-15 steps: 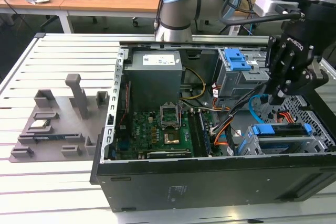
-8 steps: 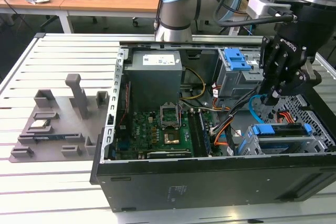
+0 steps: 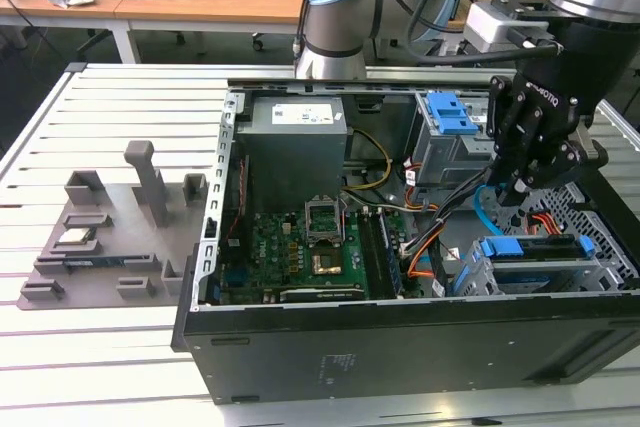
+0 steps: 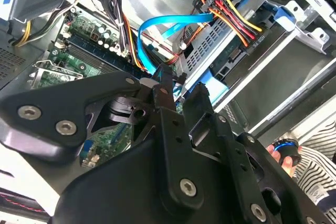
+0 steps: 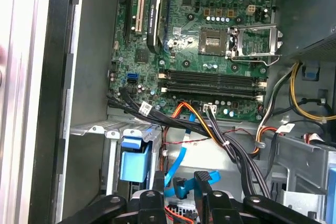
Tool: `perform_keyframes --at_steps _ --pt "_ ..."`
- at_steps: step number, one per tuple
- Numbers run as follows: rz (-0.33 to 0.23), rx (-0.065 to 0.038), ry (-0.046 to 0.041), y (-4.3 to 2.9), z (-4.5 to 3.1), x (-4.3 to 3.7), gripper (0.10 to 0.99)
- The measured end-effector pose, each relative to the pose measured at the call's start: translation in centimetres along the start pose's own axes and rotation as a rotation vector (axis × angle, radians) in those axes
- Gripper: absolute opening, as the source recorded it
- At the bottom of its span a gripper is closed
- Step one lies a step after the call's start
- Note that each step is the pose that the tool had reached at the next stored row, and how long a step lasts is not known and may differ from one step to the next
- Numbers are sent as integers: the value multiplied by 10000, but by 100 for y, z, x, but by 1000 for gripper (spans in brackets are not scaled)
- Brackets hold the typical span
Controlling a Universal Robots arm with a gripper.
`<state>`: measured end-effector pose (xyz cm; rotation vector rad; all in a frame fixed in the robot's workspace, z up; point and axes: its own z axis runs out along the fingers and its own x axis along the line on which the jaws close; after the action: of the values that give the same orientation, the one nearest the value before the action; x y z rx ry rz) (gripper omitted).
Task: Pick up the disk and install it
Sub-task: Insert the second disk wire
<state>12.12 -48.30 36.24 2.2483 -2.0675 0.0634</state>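
White slatted worktop (image 3: 120, 327), desks and cables at the frame's top. Open computer case (image 3: 400, 347) centre-right; grey fixture tray (image 3: 100, 237) at left. My hand (image 3: 530, 182) hangs at right over the drive bays, holding nothing; in the first wrist view my fingers (image 5: 202, 182) stand narrowly apart. The disk (image 3: 530, 247), blue-framed, sits in the lower-right cage, just below my hand.

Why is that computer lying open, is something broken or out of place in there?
Nothing looks broken. The computer case lies on its side with the cover off, the processor socket stands open, and loose cables trail across the board. The gripper hangs above the drive cage.
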Motion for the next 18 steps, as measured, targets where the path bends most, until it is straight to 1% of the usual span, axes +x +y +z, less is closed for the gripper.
perform_keyframes --at_steps 1,2,3,9,11,13,15,17,18 --pt "-1 0 0 0 0 0 345" --pt "-3 1 1 0 0 0 282" --pt "-4 1 0 0 0 0 161" --pt "-8 1 -1 0 2 5 161" --pt "3 0 5 2 5 42 161" --pt "25 -3 17 3 11 96 161" --pt "33 -5 28 2 15 124 161" --pt "35 -6 40 -18 23 148 161" --pt "36 -7 48 -48 29 159 161"
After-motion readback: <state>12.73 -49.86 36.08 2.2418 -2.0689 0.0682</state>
